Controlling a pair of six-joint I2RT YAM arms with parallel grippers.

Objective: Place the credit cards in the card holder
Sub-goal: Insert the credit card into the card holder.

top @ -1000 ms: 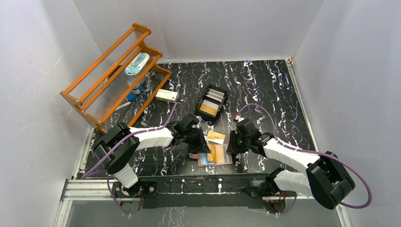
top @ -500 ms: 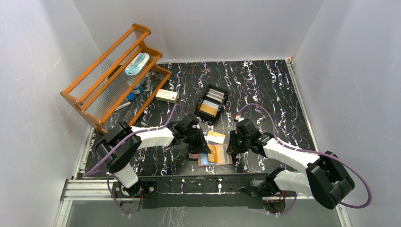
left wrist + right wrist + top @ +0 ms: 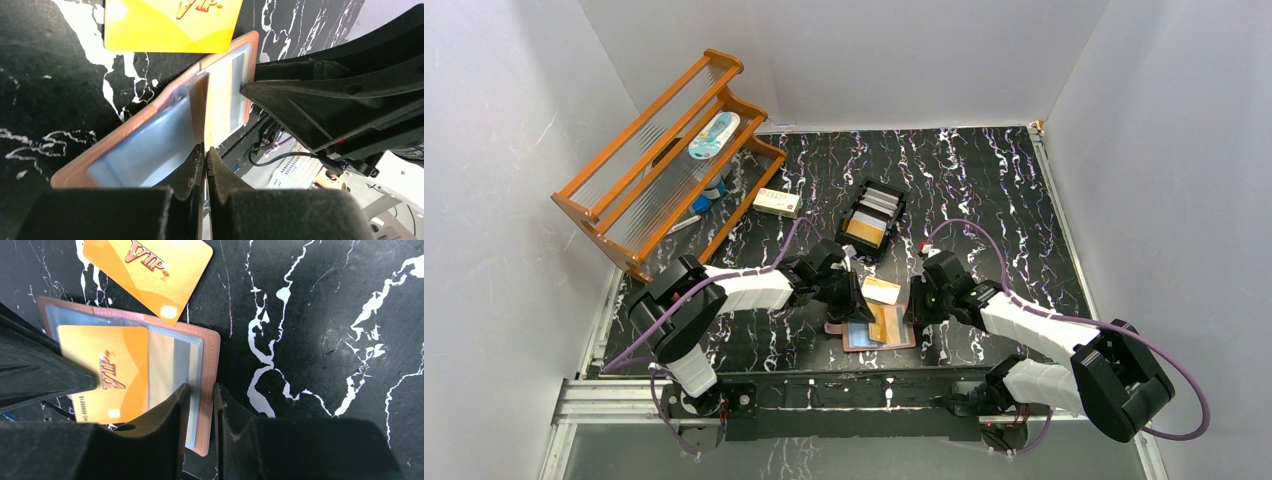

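I have the left gripper clenched on the edge of a gold VIP card. The card runs straight out ahead of those jaws and lies over the clear sleeve of the open card holder. Whether its leading edge is under the plastic I cannot tell.

The right gripper faces the left one across the holder. Its jaws stand only a little apart with the holder's leather rim between them, and I cannot tell whether they pinch it.

A second VIP card lies loose on the black marbled table, just beyond both sets of fingertips, one corner touching the holder's far edge. Well beyond both jaws, a black slotted tray holds more cards.
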